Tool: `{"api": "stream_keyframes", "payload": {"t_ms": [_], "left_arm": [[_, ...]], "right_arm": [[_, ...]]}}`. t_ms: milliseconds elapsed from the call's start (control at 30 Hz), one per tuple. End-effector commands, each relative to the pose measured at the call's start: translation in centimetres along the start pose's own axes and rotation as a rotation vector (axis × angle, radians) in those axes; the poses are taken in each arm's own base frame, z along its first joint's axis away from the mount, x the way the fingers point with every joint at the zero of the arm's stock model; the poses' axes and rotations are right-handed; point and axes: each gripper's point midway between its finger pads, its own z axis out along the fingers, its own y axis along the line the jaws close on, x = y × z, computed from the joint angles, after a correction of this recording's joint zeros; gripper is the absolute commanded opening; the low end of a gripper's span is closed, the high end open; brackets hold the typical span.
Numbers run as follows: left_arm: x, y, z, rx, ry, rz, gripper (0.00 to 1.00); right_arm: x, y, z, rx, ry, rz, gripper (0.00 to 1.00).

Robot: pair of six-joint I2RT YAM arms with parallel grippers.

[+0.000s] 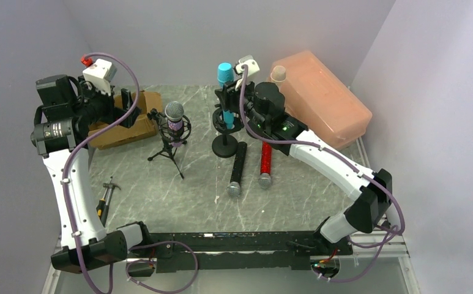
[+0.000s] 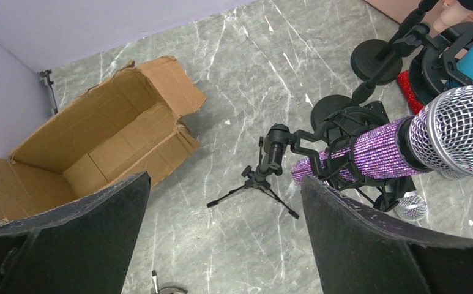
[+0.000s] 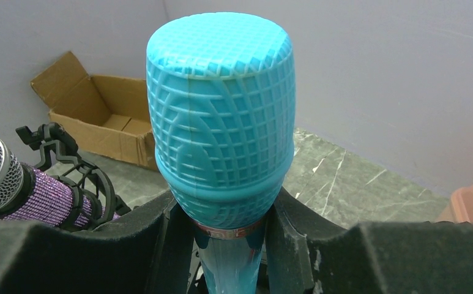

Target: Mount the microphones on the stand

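kid: right up close was the light blue microphone (image 3: 221,122), so big it filled the right arm's camera. what held it?
pal: the right gripper (image 3: 224,220) did. its two dark fingers (image 3: 368,257) were shut on the thin part just under the blue head, one on each side.
kid: where was it?
pal: it stood straight up, right over the round-base stand (image 1: 224,147). i could not tell if it sat in the stand's clip.
kid: and the left gripper (image 2: 224,202)?
pal: it was wide open and held nothing. it hung well to the left of the round-base stand, near the cardboard box (image 2: 99,147).
kid: where was the purple microphone (image 2: 374,150)?
pal: it sat tilted in the black ring of a tripod stand (image 2: 255,180), just left of the round-base stand, silver head up.
kid: any on the table (image 1: 160,196)?
pal: two lay flat just in front of the round-base stand, side by side, not touching: the black microphone (image 1: 238,168) and, to its right, the red microphone (image 1: 265,162).
kid: and the peach one?
pal: only the head of the peach microphone (image 1: 278,74) peeked out behind the right arm, right of the round-base stand and farther back.
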Motion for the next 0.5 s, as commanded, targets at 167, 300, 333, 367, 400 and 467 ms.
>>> {"api": "stream_keyframes", "payload": {"t_ms": [167,300,333,367,400,467], "left_arm": [[-0.2,0.2,0.5,0.019,-0.024,0.015,1.00],[0.0,0.4,0.5,0.010,-0.025,0.015,0.99],[0.2,0.4,0.6,0.009,-0.024,0.015,1.00],[0.4,0.4,0.6,0.008,-0.022,0.013,1.00],[0.9,0.4,0.8,0.009,-0.015,0.010,0.99],[1.5,0.6,1.1,0.001,-0.008,0.010,0.99]], "right_arm": [[-0.7,0.2,1.1,-0.020,-0.059,-0.033,0.00],[0.5,-0.2,1.1,-0.004,-0.031,-0.041,0.00],[0.8,-0.3,1.0,0.000,-0.025,-0.041,0.06],[1.0,-0.3,0.9,0.002,-0.021,-0.039,0.16],[1.2,-0.4,0.7,0.002,-0.016,-0.039,0.29],[1.1,-0.4,0.4,0.004,-0.017,-0.035,0.51]]}}
